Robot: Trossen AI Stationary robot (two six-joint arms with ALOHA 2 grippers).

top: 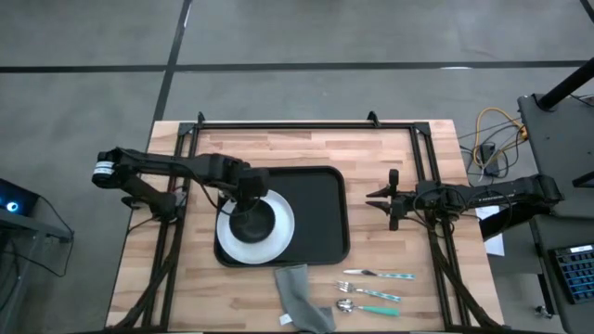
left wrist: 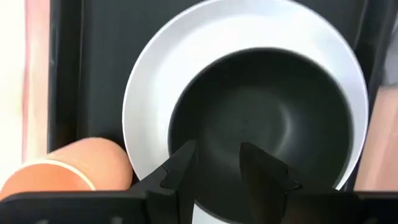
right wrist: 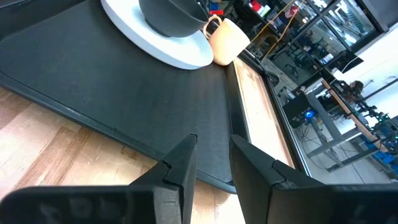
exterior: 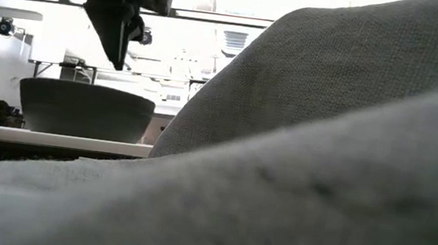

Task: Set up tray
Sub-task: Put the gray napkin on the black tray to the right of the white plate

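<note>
Matt black tray, wooden table

Bystanders on the table

A grey cloth lies crumpled at the near edge. Beside it sit a knife, a fork and a spoon, teal-handled. A tan mug stands upright

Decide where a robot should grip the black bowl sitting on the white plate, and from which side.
Grip the black bowl by its rim, coming from straight above: it stands upright and open on the white plate, its wall thin enough for one finger inside and one outside.
</note>
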